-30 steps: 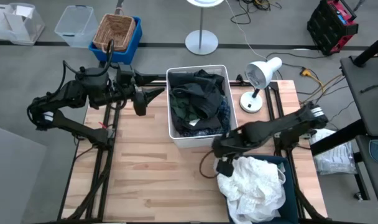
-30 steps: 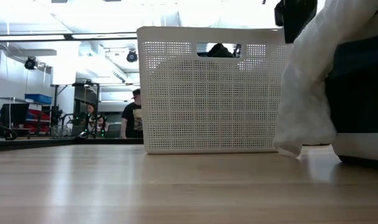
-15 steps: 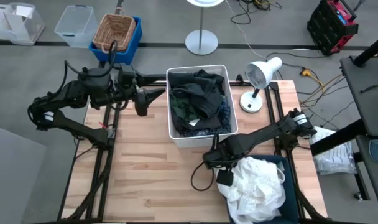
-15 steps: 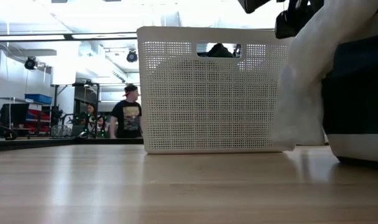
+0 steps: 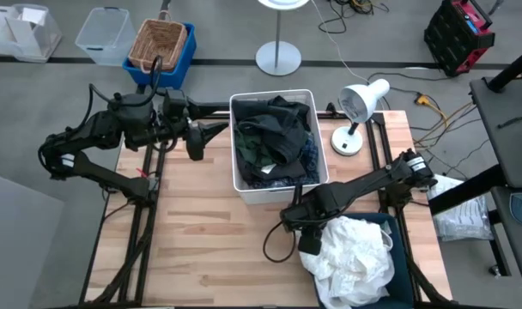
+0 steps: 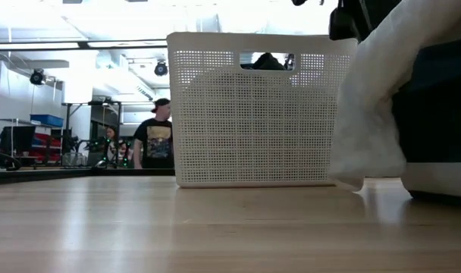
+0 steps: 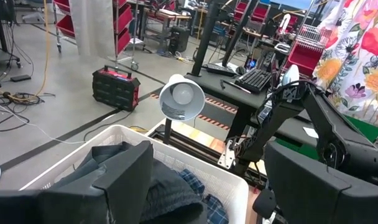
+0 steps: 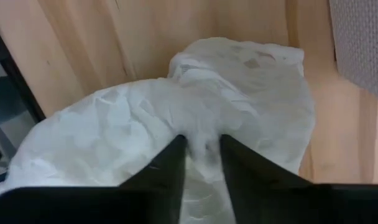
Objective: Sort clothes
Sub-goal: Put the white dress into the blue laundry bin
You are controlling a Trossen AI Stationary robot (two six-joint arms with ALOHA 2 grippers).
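Note:
A heap of white clothes (image 5: 355, 257) fills the dark blue bin (image 5: 402, 251) at the table's near right. One flap (image 6: 367, 114) of it drapes over the bin's left wall toward the tabletop. My right gripper (image 5: 306, 243) is at the heap's left edge, closing on white cloth (image 8: 176, 106). Dark clothes (image 5: 274, 133), with a bit of blue plaid, lie in the white bin (image 5: 237, 172) at the table's far middle. My left gripper (image 5: 195, 142) waits open to the left of that bin, holding nothing. My right gripper is closing on a raised fold of the white garment (image 8: 202, 138) between its two fingers, at the heap's left edge. The fingers come from above, slanting down. The cloth still rests on the heap, slack, with its flap over the bin wall. Whether one layer or several is being pinched I cannot tell.
A white desk lamp (image 5: 360, 107) stands at the far right, to the right of the white bin. Bare wood (image 5: 201, 249) lies across the near left. A person (image 6: 158, 140) walks in the room beyond the table. A blue crate with a wicker basket (image 5: 160, 47) sits on the floor.
My right gripper has gone toward the table's near edge and a little left, down onto the left edge of the white heap. The flap hanging over the bin wall has swung slightly to the left.

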